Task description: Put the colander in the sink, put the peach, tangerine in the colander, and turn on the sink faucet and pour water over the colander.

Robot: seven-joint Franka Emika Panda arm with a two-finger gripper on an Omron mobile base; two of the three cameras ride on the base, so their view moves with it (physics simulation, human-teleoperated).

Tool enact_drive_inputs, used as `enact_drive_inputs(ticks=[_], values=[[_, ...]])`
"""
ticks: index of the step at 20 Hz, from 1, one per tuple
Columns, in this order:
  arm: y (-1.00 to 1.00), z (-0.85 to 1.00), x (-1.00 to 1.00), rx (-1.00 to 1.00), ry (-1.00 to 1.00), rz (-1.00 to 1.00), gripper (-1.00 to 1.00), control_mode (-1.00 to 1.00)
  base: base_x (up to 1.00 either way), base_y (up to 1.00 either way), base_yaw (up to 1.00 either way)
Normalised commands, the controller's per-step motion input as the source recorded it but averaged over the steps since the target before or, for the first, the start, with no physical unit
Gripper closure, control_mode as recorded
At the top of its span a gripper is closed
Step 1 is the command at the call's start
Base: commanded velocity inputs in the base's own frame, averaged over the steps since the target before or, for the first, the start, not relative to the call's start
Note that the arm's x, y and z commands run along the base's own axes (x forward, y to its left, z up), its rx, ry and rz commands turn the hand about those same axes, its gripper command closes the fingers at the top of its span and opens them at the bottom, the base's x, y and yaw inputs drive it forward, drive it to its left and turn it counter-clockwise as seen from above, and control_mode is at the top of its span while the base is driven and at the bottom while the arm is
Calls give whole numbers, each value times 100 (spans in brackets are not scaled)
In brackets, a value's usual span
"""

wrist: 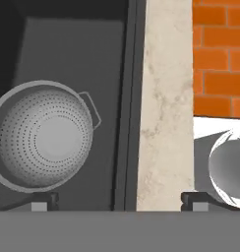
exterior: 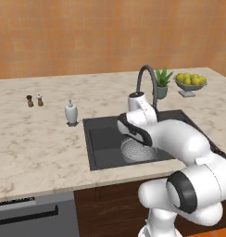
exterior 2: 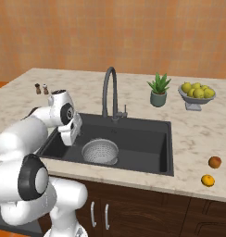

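Colander (exterior 2: 100, 151) sits upright in the sink (exterior 2: 147, 139), empty. Your gripper (wrist: 119, 201) hangs over the sink's front-left edge, jaws spread wide, holding nothing. Peach (exterior 2: 215, 162) and tangerine (exterior 2: 208, 180) lie on the counter well right of the sink, far side from your gripper.

The round silver-grey perforated metal colander (exterior 2: 100, 151) looks matt and dotted with holes. It lies in the rectangular dark grey sink (exterior 2: 147, 139), smooth and dull. The tall dark grey gooseneck faucet (exterior 2: 109, 90) has a satin sheen. The beige mottled stone desk (exterior: 36, 139) looks polished; the brown wooden cabinet fronts (exterior 2: 147, 213) appear smooth.
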Motion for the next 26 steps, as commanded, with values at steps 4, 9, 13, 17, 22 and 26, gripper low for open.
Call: enact_drive_inputs(ticks=[4, 9, 13, 17, 22, 26], values=[[-36, 23, -83, -15, 0, 58, -100, -100, 0, 0, 0], [-53, 32, -54, -7, 0, 53, -100, -100, 0, 0, 0], [-73, 34, -35, 0, 0, 33, -100, -100, 0, 0, 0], [-86, 26, -14, 0, 13, 10, -100, -100, 0, 0, 0], [-96, 22, -2, 0, 26, 0, -100, -100, 0, 0, 0], [-95, 19, 5, 0, 33, 0, -100, -100, 0, 0, 0]])
